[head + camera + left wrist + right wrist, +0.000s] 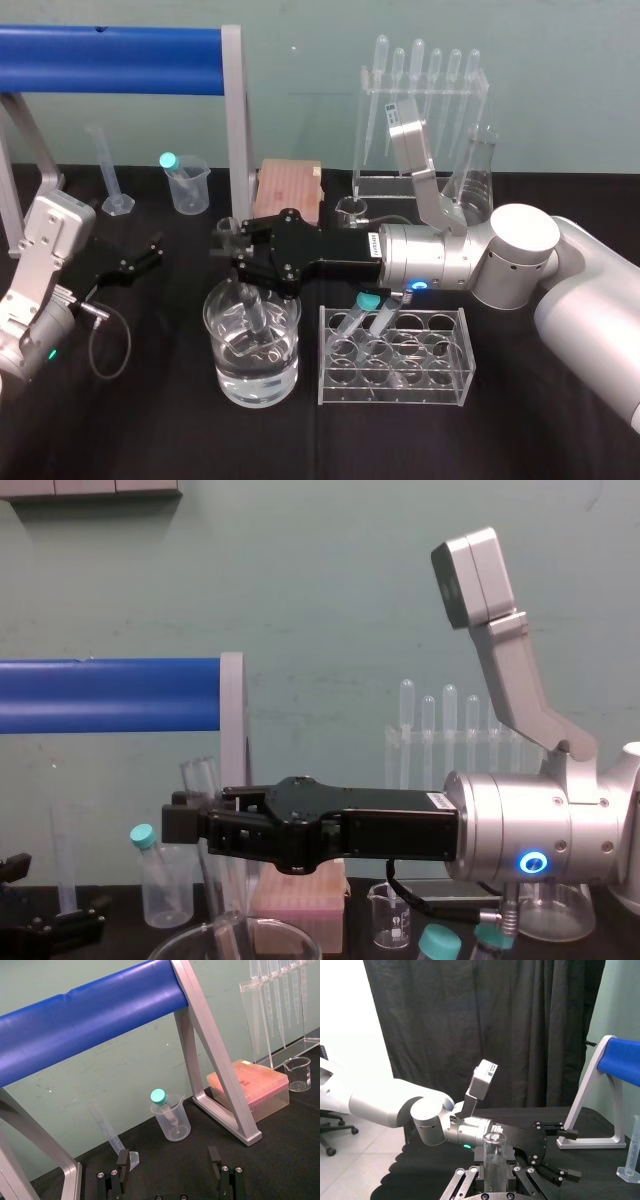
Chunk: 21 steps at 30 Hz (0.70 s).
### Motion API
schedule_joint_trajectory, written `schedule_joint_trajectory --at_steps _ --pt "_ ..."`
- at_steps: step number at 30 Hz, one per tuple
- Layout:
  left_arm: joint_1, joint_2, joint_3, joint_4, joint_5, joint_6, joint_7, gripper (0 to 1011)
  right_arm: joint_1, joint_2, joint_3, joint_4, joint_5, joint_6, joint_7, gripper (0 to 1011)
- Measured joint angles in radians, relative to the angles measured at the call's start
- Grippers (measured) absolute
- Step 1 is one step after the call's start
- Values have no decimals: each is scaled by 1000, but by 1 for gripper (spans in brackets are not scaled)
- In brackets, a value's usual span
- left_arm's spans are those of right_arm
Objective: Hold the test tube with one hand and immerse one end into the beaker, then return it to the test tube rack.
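The head camera looks forward and down from above the black table [160, 420]. It sits far enough back to take in both arms, the beaker [222, 375] and the pipette stand [420, 120] against the green wall [300, 60]. The chest camera sits lower, seemingly near table height. It faces level toward that wall, with the right gripper [195, 820] close in front. The left wrist camera looks out past the left gripper [169, 1170] at the blue bar [85, 1015]. The right wrist camera faces sideways across the table toward a dark curtain [485, 1025], with the test tube [494, 1160] very near it. All four views share the bar; three share the stand.
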Motion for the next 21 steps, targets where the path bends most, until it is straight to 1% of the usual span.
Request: schedule_joint_trajectory --at_steps 21 --pt "0 0 0 0 0 0 0 1000 0 0 0 0 0 0 0 226"
